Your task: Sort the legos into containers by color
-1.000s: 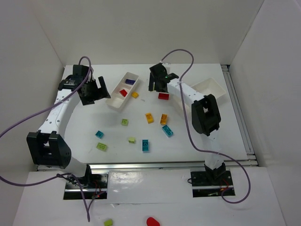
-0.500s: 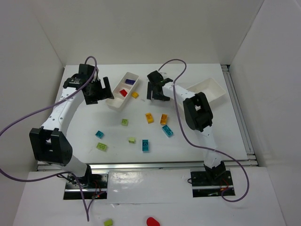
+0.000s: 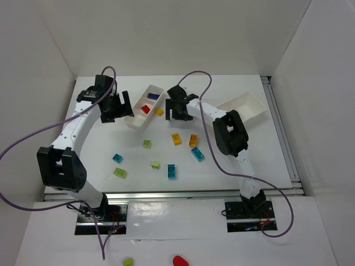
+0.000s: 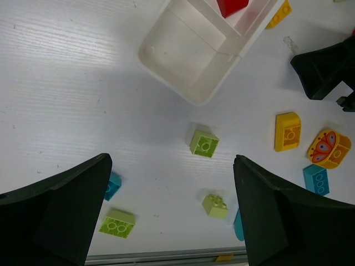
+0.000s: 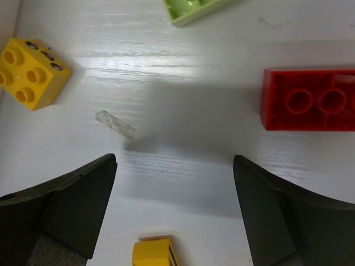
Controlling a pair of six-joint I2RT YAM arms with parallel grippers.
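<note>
The left arm reaches far out, and the left tool hangs wide apart and empty beside the left tray. The right arm stretches to the middle, and the right tool is wide apart too, low over a red lego on the white desk. A blue lego and others lie loose on the desk, and white walls stand all around.

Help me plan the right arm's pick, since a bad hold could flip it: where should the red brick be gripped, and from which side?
Grip the red brick across its two long side walls, coming straight down from above. It lies flat, with nothing touching either wall. The right gripper opens along the brick's length, so the wrist likely needs a quarter turn first.
</note>
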